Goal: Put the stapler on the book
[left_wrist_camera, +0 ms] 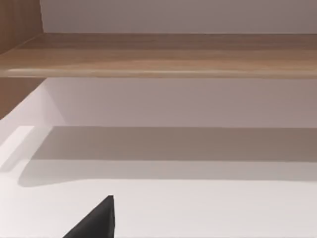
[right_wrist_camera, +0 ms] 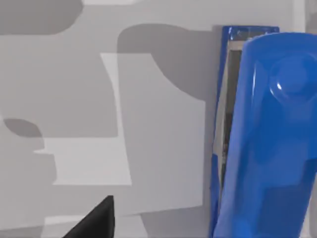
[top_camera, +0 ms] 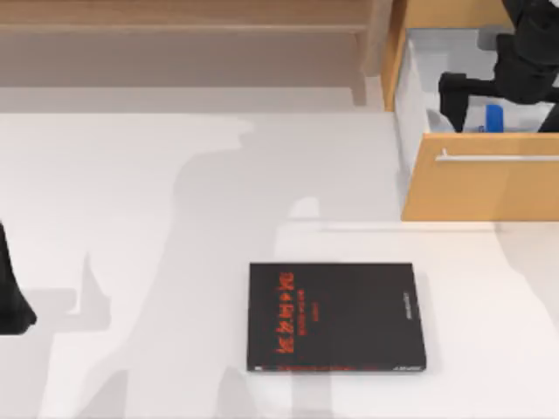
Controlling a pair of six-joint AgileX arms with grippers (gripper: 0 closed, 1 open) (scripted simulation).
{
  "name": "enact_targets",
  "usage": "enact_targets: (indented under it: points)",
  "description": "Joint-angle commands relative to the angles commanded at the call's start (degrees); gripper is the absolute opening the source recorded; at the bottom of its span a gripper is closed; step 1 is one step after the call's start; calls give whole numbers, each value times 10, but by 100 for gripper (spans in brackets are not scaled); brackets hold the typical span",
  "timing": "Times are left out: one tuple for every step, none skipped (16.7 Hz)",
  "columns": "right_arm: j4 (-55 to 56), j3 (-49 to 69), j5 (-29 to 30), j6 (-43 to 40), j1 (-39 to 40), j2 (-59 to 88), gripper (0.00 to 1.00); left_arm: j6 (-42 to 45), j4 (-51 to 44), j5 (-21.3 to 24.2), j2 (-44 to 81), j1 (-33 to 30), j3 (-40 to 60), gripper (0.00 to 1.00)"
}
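Observation:
The blue stapler (top_camera: 494,117) lies inside the open drawer (top_camera: 486,187) at the table's far right. In the right wrist view the stapler (right_wrist_camera: 270,144) is close up on the drawer's pale floor. My right gripper (top_camera: 500,110) is down in the drawer, open, its fingers on either side of the stapler without closing on it; one dark fingertip (right_wrist_camera: 99,218) shows apart from the stapler. The black book (top_camera: 336,317) with red lettering lies flat near the table's front, right of centre. My left arm (top_camera: 12,297) is parked at the left edge, one fingertip (left_wrist_camera: 99,220) over bare table.
The drawer's wooden front with a metal handle (top_camera: 498,158) juts out over the table's right side. A wooden shelf (top_camera: 175,26) runs along the back, and the shelf (left_wrist_camera: 158,54) also appears in the left wrist view. White tabletop (top_camera: 131,218) stretches between drawer, book and left arm.

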Motion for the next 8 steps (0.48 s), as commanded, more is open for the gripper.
enact_targets:
  points:
    - [2, -2, 0, 0, 0, 0, 100, 0, 0, 0, 0, 0, 0, 100]
    - [5, -5, 0, 0, 0, -1, 100, 0, 0, 0, 0, 0, 0, 100]
    - [8, -7, 0, 0, 0, 0, 100, 0, 0, 0, 0, 0, 0, 100]
    - [10, -10, 0, 0, 0, 0, 100, 0, 0, 0, 0, 0, 0, 100]
    - [14, -12, 0, 0, 0, 2, 100, 0, 0, 0, 0, 0, 0, 100]
    - [17, -13, 1, 0, 0, 3, 100, 0, 0, 0, 0, 0, 0, 100]
    - [21, -14, 1, 0, 0, 6, 100, 0, 0, 0, 0, 0, 0, 100]
    - [26, -15, 1, 0, 0, 9, 100, 0, 0, 0, 0, 0, 0, 100]
